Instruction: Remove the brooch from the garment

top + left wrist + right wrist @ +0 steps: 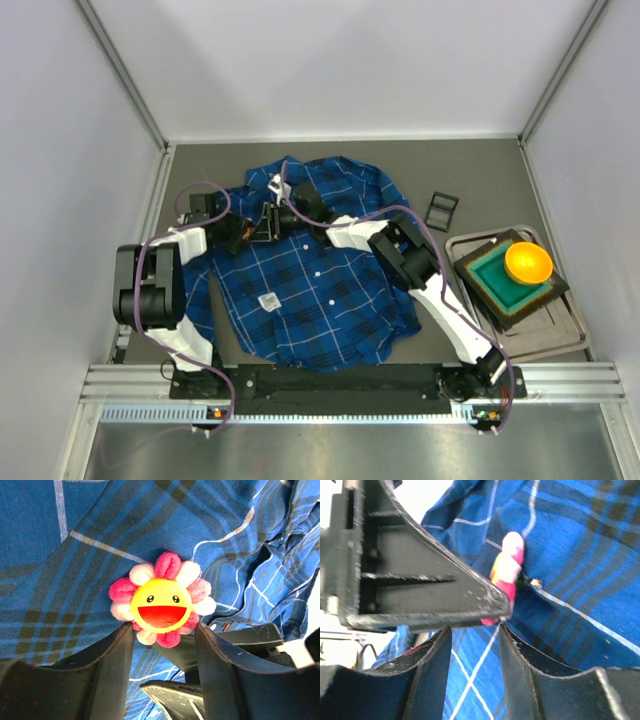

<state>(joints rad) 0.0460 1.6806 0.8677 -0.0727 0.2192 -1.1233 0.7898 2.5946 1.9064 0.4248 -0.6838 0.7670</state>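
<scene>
The brooch (161, 604) is a smiling yellow flower face ringed with pink and white pompom petals, pinned on the blue plaid garment (300, 290). In the left wrist view my left gripper (164, 631) is open, its fingertips (122, 640) flanking the brooch's lower petals. In the right wrist view the brooch (509, 565) shows edge-on, with the left gripper's finger (420, 585) against it. My right gripper (474, 630) is open over the fabric just below the brooch. In the top view both grippers, left (258, 226) and right (292, 207), meet near the collar and partly hide the brooch.
A grey tray (560, 335) at the right holds a green square block (495, 285) with an orange bowl (527, 262). A small black frame (442, 210) lies beyond it. A white printed tag (268, 300) sits on the shirt front. The right gripper's fingers (240, 637) show in the left wrist view.
</scene>
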